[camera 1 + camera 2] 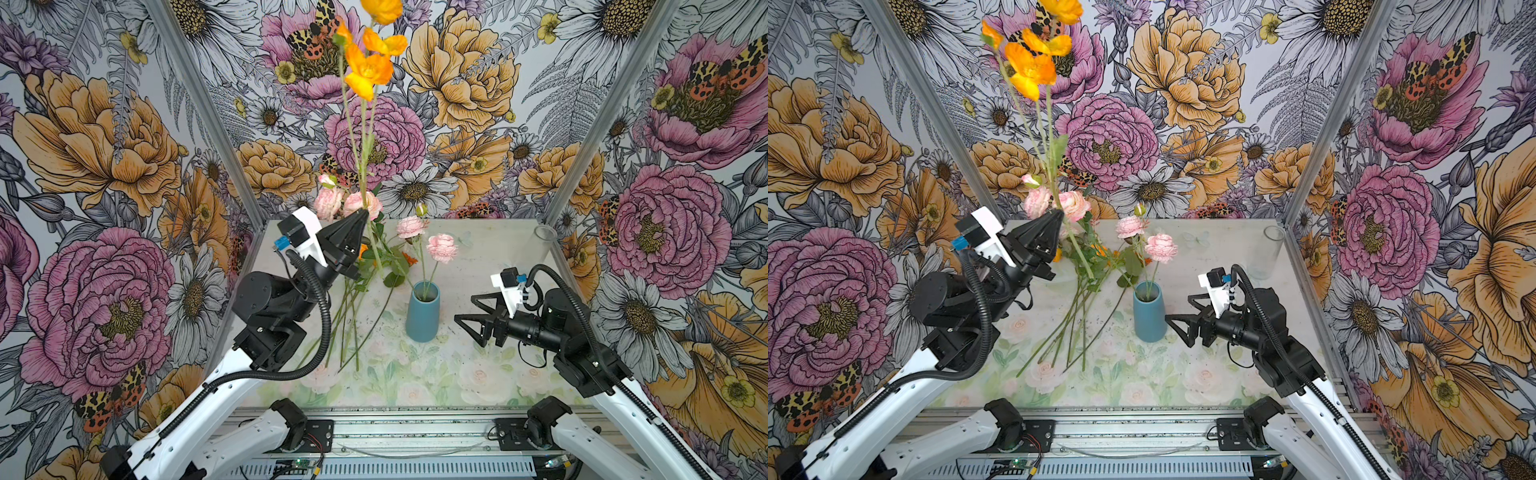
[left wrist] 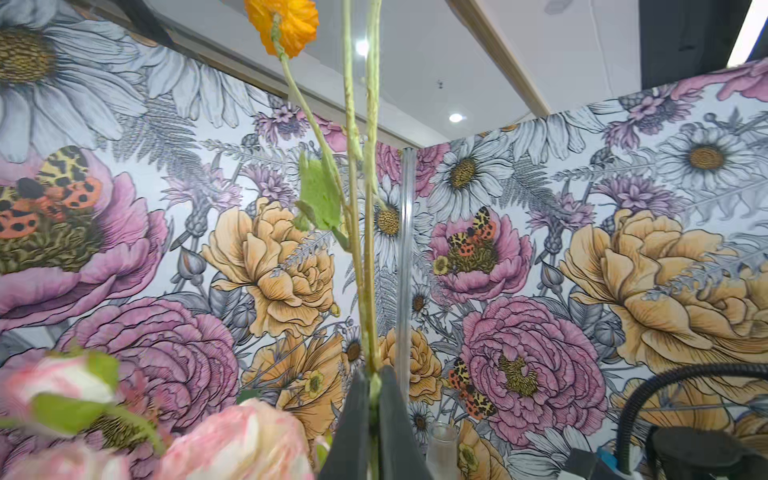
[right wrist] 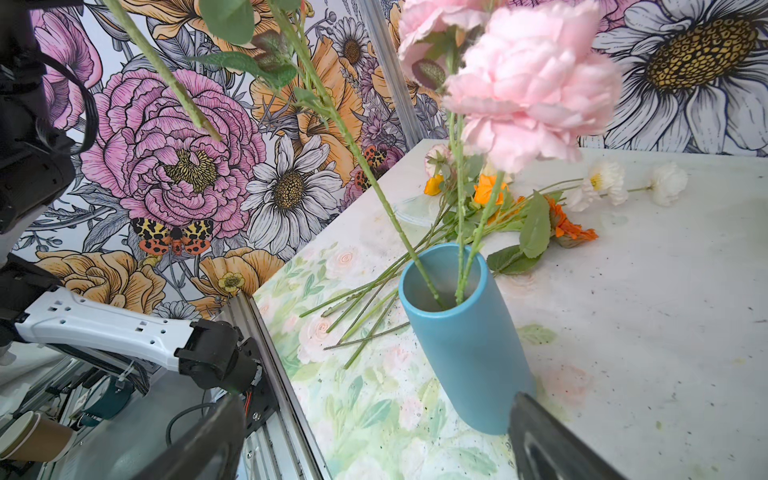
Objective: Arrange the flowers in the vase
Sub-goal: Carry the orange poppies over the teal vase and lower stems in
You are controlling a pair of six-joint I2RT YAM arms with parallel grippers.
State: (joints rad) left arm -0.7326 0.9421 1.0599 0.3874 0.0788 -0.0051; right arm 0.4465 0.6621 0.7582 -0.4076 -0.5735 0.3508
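Observation:
The blue vase stands mid-table with pink flowers standing in it. My left gripper is raised behind and left of the vase, shut on the thin green stems of the orange flowers. They point straight up, and the stem end hangs free below the jaws. Just right of the vase, my right gripper is open and empty. Several loose flowers lie left of the vase.
A clear glass cylinder stands at the table's far right corner. Flowered walls with metal corner posts close in three sides. A metal rail runs along the front edge. A paper cup sits below the table.

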